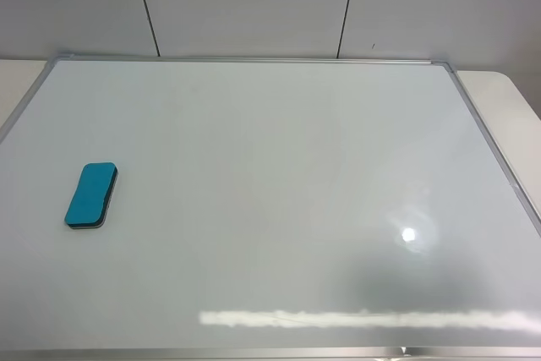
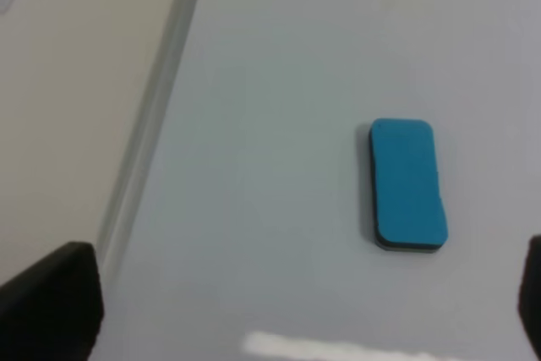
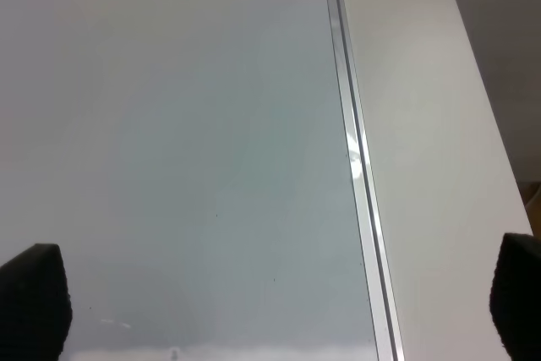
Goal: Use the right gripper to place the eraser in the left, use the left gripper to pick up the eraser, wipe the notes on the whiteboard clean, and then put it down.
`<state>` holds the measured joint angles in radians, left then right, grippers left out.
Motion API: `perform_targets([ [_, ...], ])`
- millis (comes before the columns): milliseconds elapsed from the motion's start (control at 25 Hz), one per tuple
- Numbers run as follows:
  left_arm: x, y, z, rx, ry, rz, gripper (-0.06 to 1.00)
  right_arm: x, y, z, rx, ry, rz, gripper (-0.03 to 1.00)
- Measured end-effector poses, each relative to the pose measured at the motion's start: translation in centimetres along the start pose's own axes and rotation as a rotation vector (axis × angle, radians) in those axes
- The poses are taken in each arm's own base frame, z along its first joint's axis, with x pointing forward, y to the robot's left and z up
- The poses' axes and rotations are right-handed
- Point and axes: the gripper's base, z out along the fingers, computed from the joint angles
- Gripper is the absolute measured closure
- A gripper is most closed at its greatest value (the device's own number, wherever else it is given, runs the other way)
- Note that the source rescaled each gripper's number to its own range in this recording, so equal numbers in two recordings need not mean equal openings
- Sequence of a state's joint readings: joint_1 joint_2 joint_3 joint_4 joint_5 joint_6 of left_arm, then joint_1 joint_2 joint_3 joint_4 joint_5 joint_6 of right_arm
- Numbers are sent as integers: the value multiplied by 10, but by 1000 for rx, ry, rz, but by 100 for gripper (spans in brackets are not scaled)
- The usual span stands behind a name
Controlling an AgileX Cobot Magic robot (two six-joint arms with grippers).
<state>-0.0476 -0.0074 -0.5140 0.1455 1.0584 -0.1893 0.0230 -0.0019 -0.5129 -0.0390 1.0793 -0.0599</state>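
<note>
A whiteboard (image 1: 279, 200) with an aluminium frame is laid flat on a pale table (image 1: 507, 95), and most of the exterior high view is filled by it. The writing surface is seen to be white and glossy, with a small bright light reflection on the near right part and a bright reflected streak along the near edge. No arm or gripper is shown in the exterior high view.

The eraser (image 1: 91, 196) is located on the left part of the whiteboard, flat on the surface, teal side up with a dark felt layer beneath. Its long axis is oriented roughly from near to far, tilted slightly.

In the left wrist view, the eraser (image 2: 407, 184) is seen lying on the board, apart from both dark fingertips (image 2: 52, 300) of the left gripper (image 2: 292, 306). The fingers are spread wide and nothing is grasped. The board's frame rail (image 2: 156, 107) is visible beside one fingertip.

In the right wrist view, the fingertips (image 3: 34, 300) of the right gripper (image 3: 275, 303) are likewise spread wide and unloaded, above the board's right frame edge (image 3: 351, 158). The eraser is not shown in this view.
</note>
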Motion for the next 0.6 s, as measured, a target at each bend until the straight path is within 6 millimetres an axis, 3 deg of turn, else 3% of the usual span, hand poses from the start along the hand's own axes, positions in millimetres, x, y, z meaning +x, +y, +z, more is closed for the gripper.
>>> perform_targets([
  [600,0,0,0,-4,-1,5,-5,0,0,0,0,0,0,-3],
])
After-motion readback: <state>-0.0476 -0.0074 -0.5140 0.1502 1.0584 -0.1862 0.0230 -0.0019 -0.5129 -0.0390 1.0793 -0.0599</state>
